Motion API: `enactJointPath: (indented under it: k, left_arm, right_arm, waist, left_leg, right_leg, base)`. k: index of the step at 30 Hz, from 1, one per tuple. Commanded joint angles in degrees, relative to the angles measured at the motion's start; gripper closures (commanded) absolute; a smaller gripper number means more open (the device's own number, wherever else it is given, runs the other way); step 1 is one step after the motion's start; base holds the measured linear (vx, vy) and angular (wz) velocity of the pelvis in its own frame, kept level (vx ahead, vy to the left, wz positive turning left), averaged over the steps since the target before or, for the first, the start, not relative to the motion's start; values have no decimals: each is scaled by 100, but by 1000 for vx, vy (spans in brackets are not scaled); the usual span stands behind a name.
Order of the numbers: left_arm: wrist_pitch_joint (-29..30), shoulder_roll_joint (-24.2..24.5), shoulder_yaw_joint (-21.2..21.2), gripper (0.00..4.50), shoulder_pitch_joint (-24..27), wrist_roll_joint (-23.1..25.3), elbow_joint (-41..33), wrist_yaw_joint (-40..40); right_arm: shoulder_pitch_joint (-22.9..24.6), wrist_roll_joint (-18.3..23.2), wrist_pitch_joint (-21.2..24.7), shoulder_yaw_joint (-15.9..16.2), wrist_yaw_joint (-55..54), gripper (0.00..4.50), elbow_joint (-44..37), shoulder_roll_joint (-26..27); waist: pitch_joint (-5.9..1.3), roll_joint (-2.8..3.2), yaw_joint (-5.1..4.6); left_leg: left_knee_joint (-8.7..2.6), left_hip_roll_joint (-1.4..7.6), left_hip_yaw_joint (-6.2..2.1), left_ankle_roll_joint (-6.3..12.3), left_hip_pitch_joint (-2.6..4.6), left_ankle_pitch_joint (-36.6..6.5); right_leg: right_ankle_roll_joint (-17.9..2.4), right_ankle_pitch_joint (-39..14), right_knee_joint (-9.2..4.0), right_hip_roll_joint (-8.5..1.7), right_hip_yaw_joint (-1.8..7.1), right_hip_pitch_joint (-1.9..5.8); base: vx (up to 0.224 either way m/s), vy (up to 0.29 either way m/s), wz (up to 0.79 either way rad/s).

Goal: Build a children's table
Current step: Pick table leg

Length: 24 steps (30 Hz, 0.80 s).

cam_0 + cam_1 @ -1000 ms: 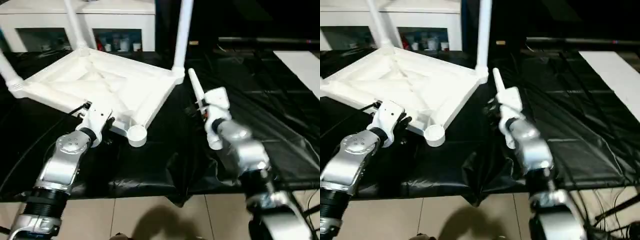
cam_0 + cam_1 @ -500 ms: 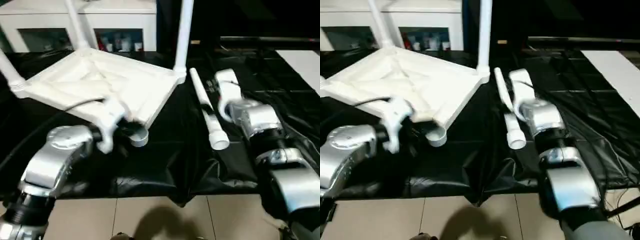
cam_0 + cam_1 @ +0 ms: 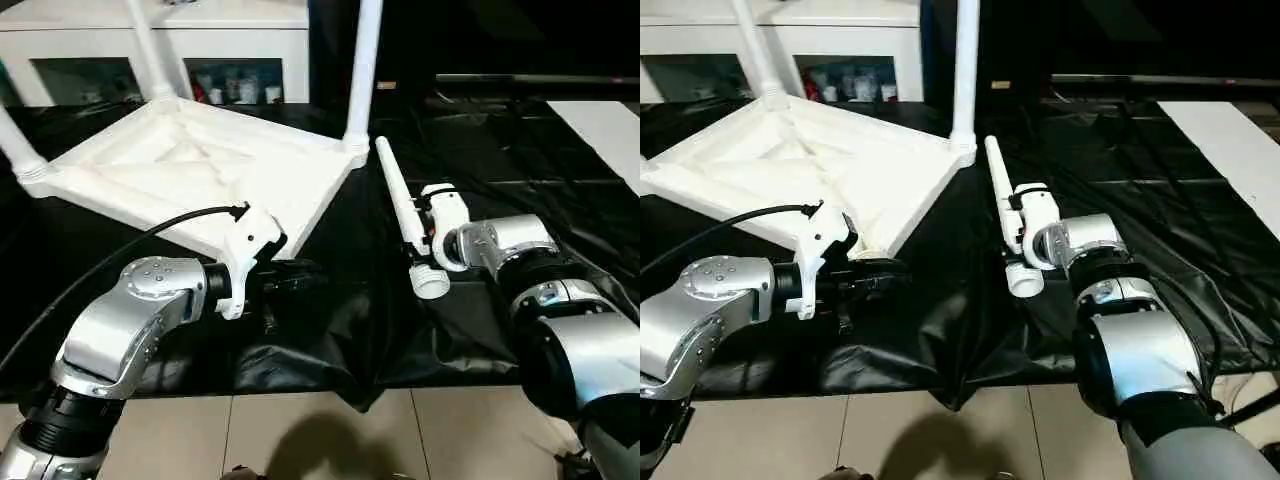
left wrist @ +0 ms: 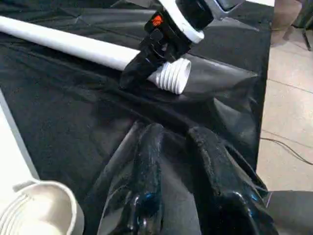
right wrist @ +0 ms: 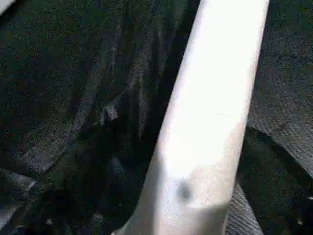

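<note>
— Left wrist view: what's ahead of the left gripper (image 4: 178, 147)?
— Black sheet (image 4: 58, 93), then the loose leg (image 3: 402, 205); its narrowly parted fingers hold nothing.
— Right gripper (image 3: 425, 235)?
— At that leg; grip unclear. Tabletop (image 3: 190, 165) lies upside-down beside; cabinet (image 3: 240, 40) behind, cropped.

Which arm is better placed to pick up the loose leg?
Right. Its tool is already against the loose leg near the threaded end; the left tool sits apart, by the tabletop.
</note>
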Motion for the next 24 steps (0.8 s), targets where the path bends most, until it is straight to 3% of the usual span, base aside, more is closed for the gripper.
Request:
enactJointPath:
  k: [1,5,7,10,12,14,20,21,22,24]
  left_arm:
    - [85,30,-53,347,-57,-23,-140,32]
    - [235,7,-59,347,-130,-53,-128,27]
    - [287,-70,-15,312,-202,-57,-35,152]
    - [316,-172,48,299,-290,-59,99,294]
    - [321,-175,42,275,-303,-58,117,304]
    - [252,-184,16,270,-342,-10,194,301]
    - [293,-301,50,224,-337,-97,205,365]
    - [307,-315,55,224,-336,-101,216,387]
    - [305,-439,124,197,-363,-86,306,555]
    - [136,-640,234,185,-413,27,463,882]
  right_arm:
    - [-4,-16,82,51,78,73,165,18]
    - [-18,25,65,-64,-42,109,326,-9]
    - [-5,64,52,-148,-126,140,397,-33]
    - [63,113,43,-241,-256,167,452,-57]
    - [79,111,23,-253,-260,185,484,-63]
    - [160,193,-17,-403,-438,203,529,-97]
    - [297,517,-114,-847,-737,245,549,-179]
    - [306,532,-92,-861,-747,245,547,-179]
    - [349,611,-138,-941,-721,251,527,-171]
    - [405,687,-258,-1026,-700,255,489,-173]
  waist:
    - [-442,-28,21]
    - [-441,-25,30]
    - [-445,-9,33]
    - [-443,13,33]
    - [-442,-11,30]
    - [-442,30,32]
    - [-431,23,22]
    - [-429,47,21]
    - [-427,42,15]
    - [-415,34,14]
  left_leg:
    - [-314,68,32,-54,59,-955]
    - [-320,65,28,-103,61,-1008]
    - [-315,63,25,-117,65,-1003]
    - [-313,55,23,-141,66,-1087]
    - [-314,50,20,-138,54,-1103]
    - [-309,47,15,-154,59,-1128]
    - [-310,46,9,-189,76,-1377]
    - [-308,46,6,-199,82,-1415]
    - [-305,45,7,-201,84,-1489]
    - [-307,42,9,-206,93,-1588]
  right_leg:
    - [-1383,-822,-369,-283,223,289]
    - [-1332,-916,-377,-290,223,291]
    - [-1346,-868,-373,-285,225,289]
    - [-1340,-892,-383,-282,221,292]
    - [-1324,-939,-387,-283,219,300]
    - [-1306,-980,-388,-286,219,296]
    - [-1286,-1206,-417,-276,208,275]
    - [-1284,-1243,-415,-274,206,268]
    - [-1269,-1305,-425,-274,206,265]
    - [-1234,-1427,-454,-272,206,259]
  base:
    - [0,0,0]
    - [0,0,0]
    - [0,0,0]
    - [0,0,0]
    - [0,0,0]
    - [0,0,0]
    - [0,0,0]
    - [0,0,0]
    - [0,0,0]
    - [0,0,0]
